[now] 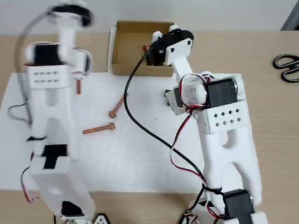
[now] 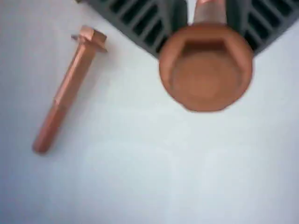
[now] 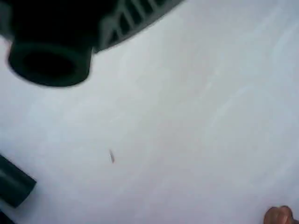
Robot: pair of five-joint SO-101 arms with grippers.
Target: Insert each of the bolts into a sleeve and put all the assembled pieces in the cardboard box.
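Item 1: the gripped bolt. My left gripper is clenched on its copper shank. The flanged hex head hangs below my fingertips, clear of the white mat.

Item 2: the black sleeve. My right gripper is clamped on it. Its open bore end sticks out past my ribbed fingers, above the mat and not touching it.

Item 3: the loose bolts. The first loose bolt lies flat on the mat between my two grippers. The second loose bolt lies flat just beside it, a little farther from both sets of fingertips, and the two do not touch. The left wrist view shows one of them lying near the gripped bolt's head. I cannot tell which one it is.

Item 4: the spare sleeve. It lies on the mat near my right fingertips, apart from the black sleeve.

Item 5: the cardboard box. It stands open at the mat's far edge, beyond my right gripper and well apart from my left. A copper piece shows inside it against my right arm. I cannot tell whether it carries a sleeve.

Item 6: the surroundings. The mat rests on a wooden table. The scissors lie on the bare wood, well outside my right gripper.
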